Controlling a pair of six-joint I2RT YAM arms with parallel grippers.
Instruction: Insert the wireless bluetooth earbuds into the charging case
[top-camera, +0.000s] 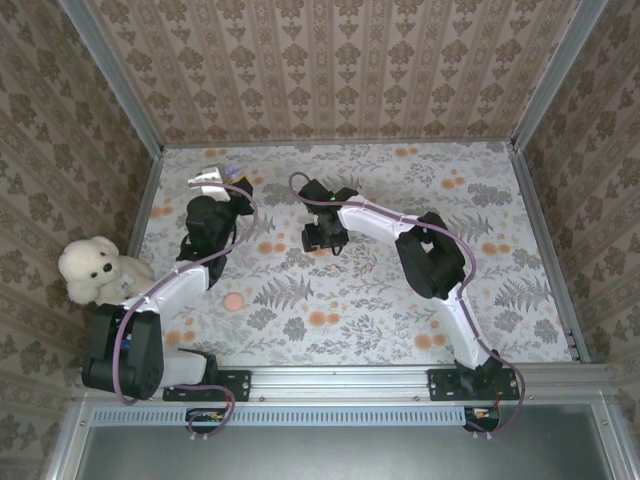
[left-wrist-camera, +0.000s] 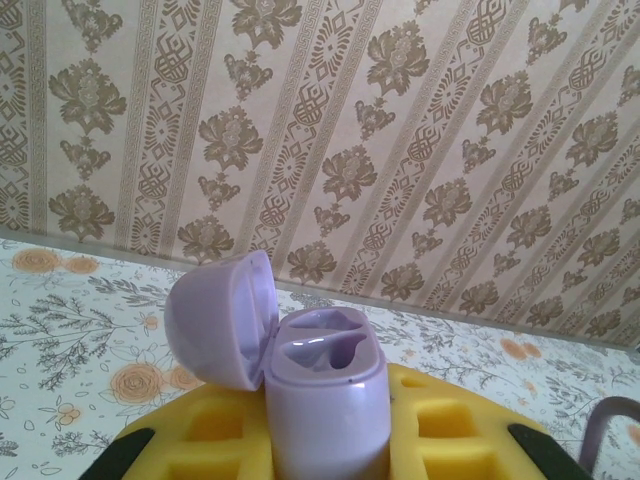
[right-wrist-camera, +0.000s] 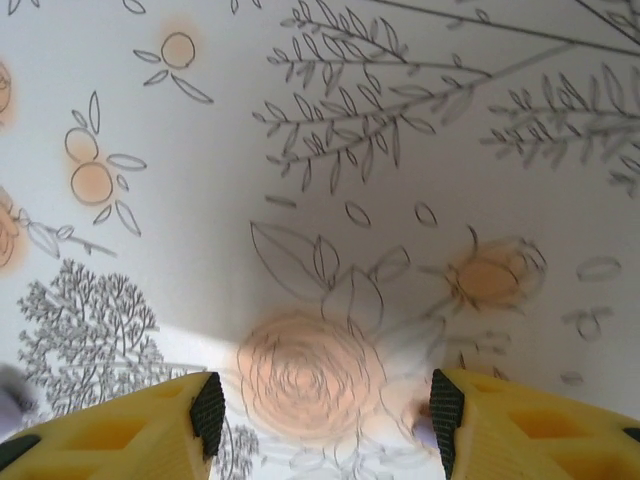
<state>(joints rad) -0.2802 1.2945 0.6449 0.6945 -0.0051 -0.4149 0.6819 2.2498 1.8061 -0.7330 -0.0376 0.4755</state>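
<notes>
Upper left in the top view, the left end effector (top-camera: 222, 184) was clamped on the lilac charging case (left-wrist-camera: 325, 400), held upright with its lid (left-wrist-camera: 220, 320) open, likely to present the sockets (left-wrist-camera: 320, 345). The right end effector (right-wrist-camera: 326, 412) hung partly open and empty just above the tabletop (right-wrist-camera: 400, 150).

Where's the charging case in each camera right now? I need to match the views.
Top external: charging case at the table's far left, held in the left pincer.
Left wrist: bottom centre, upright, lid open, between the yellow fingers.
Right wrist: the right pincer hangs open over the floral table cover.
Shared landmark: that floral table cover with orange blossoms.
</notes>
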